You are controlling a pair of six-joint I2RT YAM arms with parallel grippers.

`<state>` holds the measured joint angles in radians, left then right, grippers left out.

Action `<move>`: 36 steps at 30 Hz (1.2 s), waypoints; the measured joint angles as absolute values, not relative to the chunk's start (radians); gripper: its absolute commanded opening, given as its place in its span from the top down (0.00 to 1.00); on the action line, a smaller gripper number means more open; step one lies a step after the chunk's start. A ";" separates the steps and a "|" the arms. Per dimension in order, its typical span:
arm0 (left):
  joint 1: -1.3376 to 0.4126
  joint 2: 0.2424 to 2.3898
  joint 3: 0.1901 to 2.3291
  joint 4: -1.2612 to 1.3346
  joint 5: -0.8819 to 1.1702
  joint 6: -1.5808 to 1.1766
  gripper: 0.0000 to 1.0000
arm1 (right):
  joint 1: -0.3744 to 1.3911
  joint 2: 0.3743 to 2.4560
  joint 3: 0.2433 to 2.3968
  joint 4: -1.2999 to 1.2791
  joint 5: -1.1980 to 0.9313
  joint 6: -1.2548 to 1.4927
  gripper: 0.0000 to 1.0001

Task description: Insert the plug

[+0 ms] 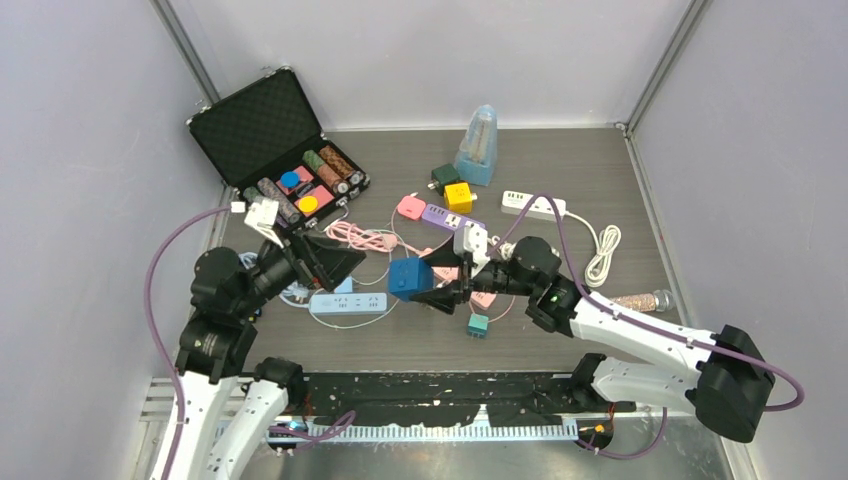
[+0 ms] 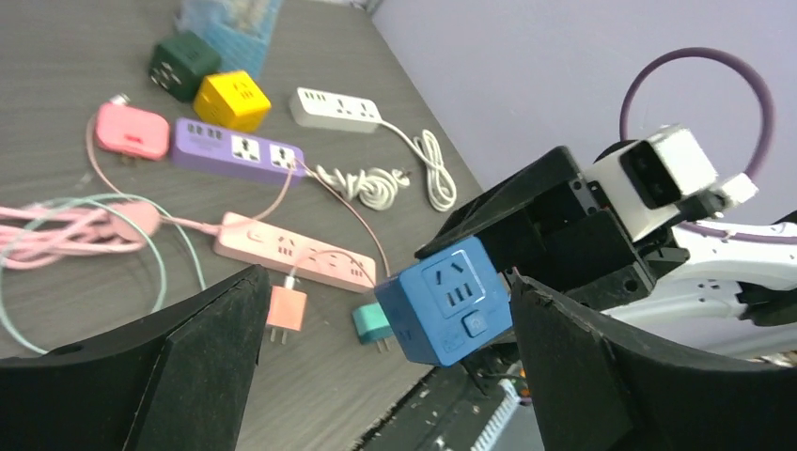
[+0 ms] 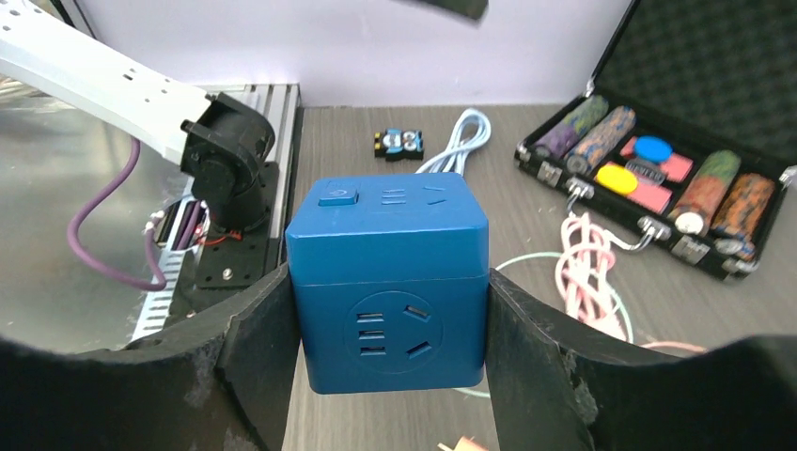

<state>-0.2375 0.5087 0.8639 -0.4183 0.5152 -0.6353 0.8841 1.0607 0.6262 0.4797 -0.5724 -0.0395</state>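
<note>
Between lilac walls [image 1: 80, 150], dark wood-grain table [image 1: 580, 160], right gripper [image 3: 390, 319] clamping blue cube [image 1: 408, 278]

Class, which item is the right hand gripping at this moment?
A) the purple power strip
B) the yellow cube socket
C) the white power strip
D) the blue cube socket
D: the right hand is shut on the blue cube socket, clamping it from both sides.

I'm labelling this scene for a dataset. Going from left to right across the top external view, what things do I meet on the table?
Open black case → light blue power strip → pink power strip → teal adapter → white power strip → coiled white cable.
</note>
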 measured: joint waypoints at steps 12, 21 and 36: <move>-0.392 0.668 0.786 -0.395 0.486 -0.744 0.07 | 0.963 1.166 0.711 0.515 -0.501 -0.126 0.58; -0.396 0.718 0.762 -0.385 0.539 -0.764 0.07 | 1.002 1.260 0.785 0.421 -0.428 -0.159 0.57; -0.397 0.760 0.760 -0.459 0.544 -0.730 0.85 | 1.049 1.348 0.896 0.272 -0.323 -0.237 0.40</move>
<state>-0.3973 0.7605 0.7605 -0.4591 0.5442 -0.7300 1.0489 1.3476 0.8963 0.2722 -0.3229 -0.2367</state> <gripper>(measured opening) 0.532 0.675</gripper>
